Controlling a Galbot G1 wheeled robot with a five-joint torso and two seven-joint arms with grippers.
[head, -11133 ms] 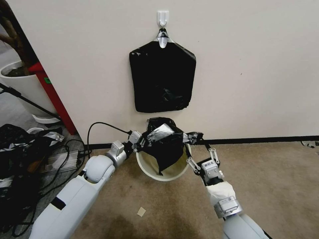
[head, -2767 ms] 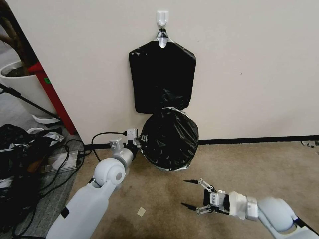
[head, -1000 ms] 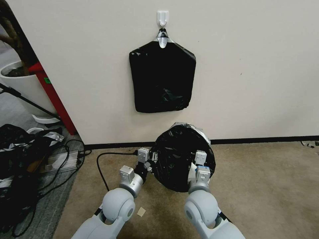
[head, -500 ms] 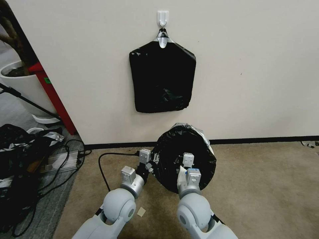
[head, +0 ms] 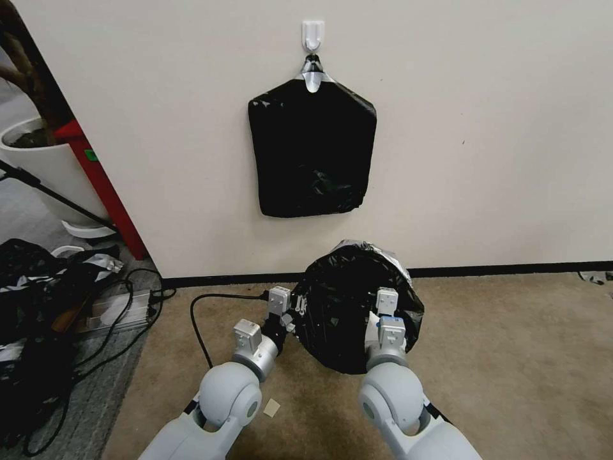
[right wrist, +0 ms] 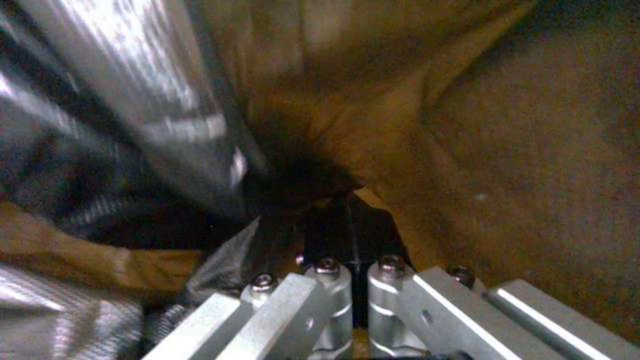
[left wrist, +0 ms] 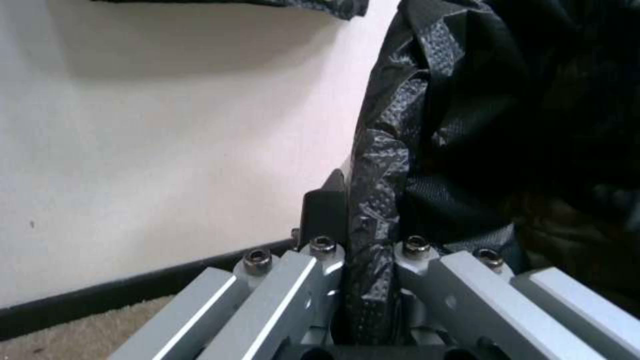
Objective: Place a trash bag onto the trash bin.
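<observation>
Trash bag [head: 345, 306]: glossy black plastic, wrinkled, spread open as a hollow lining in the trash bin, its edge over the rim; it stands on the carpet [head: 511, 358] just in front of the wall [head: 479, 128], below the pack of bags.
Trash bin: wrapped all round by the trash bag, so none of its cream wall can be made out from the head view.
Left tool [head: 295, 311]: at the left side of the trash bag, touching it; in the left wrist view [left wrist: 370, 260] its fingers are drawn together on a pinched fold of the black film.
Right tool: reaches into the front right part of the trash bag, fingertips buried in the film; in the right wrist view [right wrist: 353, 235] the fingers stand close together, and whether they clamp the film I cannot tell.
Pack of bags [head: 311, 150]: flat, black, hanging from a white hook [head: 313, 33] on the wall, above the trash bag.
Plant pot [head: 45, 160]: white, far left of the trash bag.
Cables [head: 128, 287]: black, on the floor left of the trash bag.
</observation>
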